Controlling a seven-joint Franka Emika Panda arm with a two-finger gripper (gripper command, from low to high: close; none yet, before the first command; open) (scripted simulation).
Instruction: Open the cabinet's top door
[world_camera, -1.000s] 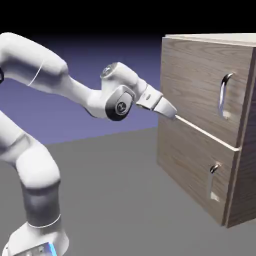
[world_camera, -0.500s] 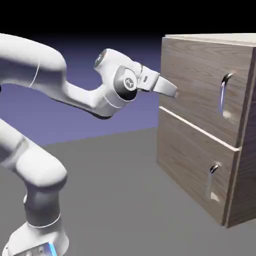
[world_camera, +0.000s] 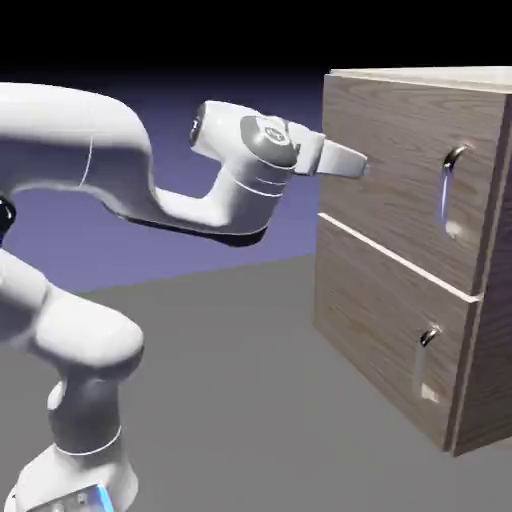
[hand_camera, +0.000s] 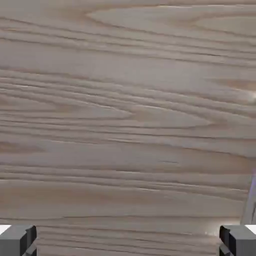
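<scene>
Jaws are gaping wide, holding nothing; the top door's (world_camera: 400, 130) long handle (world_camera: 446, 192) is lying toward four o'clock in the hand view, needing careful centring between them.

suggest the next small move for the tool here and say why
I'd probably slide the tool sideways toward the upper handle before pressing further in. Its fingers stand wide apart with nothing between them, and the hand view shows mostly wood grain, with part of a handle only at its right edge. The top door is closed.
</scene>
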